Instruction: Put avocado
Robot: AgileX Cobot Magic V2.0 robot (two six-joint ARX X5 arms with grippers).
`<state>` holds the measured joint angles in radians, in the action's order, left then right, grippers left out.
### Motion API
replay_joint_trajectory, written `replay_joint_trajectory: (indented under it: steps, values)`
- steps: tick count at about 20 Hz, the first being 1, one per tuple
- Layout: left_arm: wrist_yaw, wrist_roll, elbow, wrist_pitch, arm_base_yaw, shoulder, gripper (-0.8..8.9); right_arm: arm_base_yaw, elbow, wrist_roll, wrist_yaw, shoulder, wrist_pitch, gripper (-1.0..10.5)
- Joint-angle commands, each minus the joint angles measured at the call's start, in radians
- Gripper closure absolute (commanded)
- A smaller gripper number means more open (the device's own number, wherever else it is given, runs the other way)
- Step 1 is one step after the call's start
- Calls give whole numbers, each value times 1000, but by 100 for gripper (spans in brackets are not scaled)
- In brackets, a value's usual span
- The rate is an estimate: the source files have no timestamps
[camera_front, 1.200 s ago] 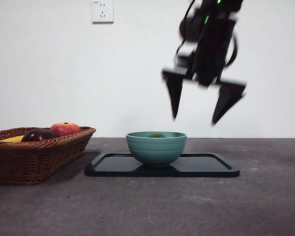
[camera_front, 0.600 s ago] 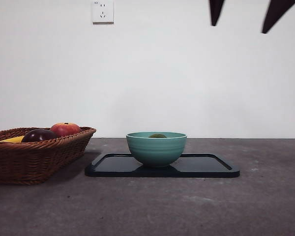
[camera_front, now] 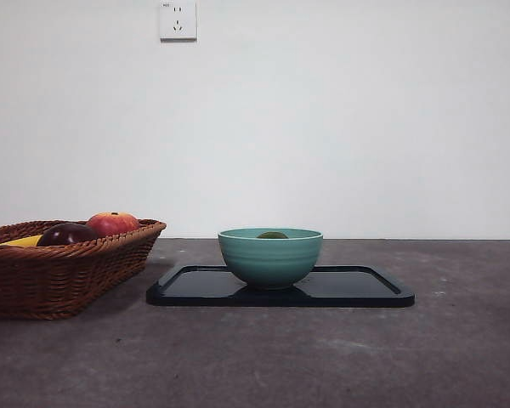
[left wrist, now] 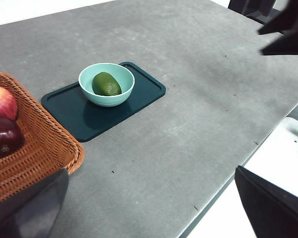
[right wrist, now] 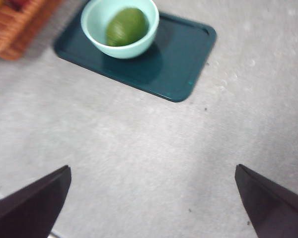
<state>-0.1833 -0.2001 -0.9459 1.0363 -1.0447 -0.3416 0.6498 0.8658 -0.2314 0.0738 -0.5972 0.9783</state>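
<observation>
The dark-green avocado (left wrist: 106,84) lies inside a light teal bowl (left wrist: 120,96) that stands on a dark tray (left wrist: 84,119). In the front view only its top (camera_front: 272,235) shows over the bowl's rim (camera_front: 269,255). The right wrist view shows the avocado (right wrist: 126,26) in the bowl (right wrist: 97,34) from high above. My right gripper (right wrist: 151,203) is open, empty and far above the table. My left gripper (left wrist: 149,208) is open, empty and high above the table's near side. Only a fingertip of my right gripper shows in the front view, at the top right corner.
A wicker basket (camera_front: 64,276) at the left holds a red-orange apple (camera_front: 112,223), a dark purple fruit (camera_front: 66,234) and something yellow (camera_front: 19,241). The basket (left wrist: 35,148) lies below and to the left of the left gripper. The tray (camera_front: 357,289) has bare room to the bowl's right.
The open gripper that hung over the bowl's right side has risen and gone almost out of the front view's top. The avocado stays in the bowl.
</observation>
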Motion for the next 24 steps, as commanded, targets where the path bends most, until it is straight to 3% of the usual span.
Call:
replay_joint_trajectory:
  steps: [1,9,10,11,12,24]
  values:
    - [-4,-3,-9,-11,-10,-2,255,17,-14,3,-18,101,11,355]
    - [-4,-3,-9,-16,-10,-2,273,16,-16,3,-34,256,23,395]
    - [-3,-3,-9,-19,-10,-2,385,16,-16,3,-48,256,27,591]
    - [-3,-3,-9,-19,-10,-2,574,17,-16,3,-60,256,24,867]
    - [-4,-3,-9,-19,-10,-2,793,16,-16,3,-63,256,16,931]
    - [-4,-3,-9,-84,-10,-2,787,16,-16,4,-69,256,8,928]
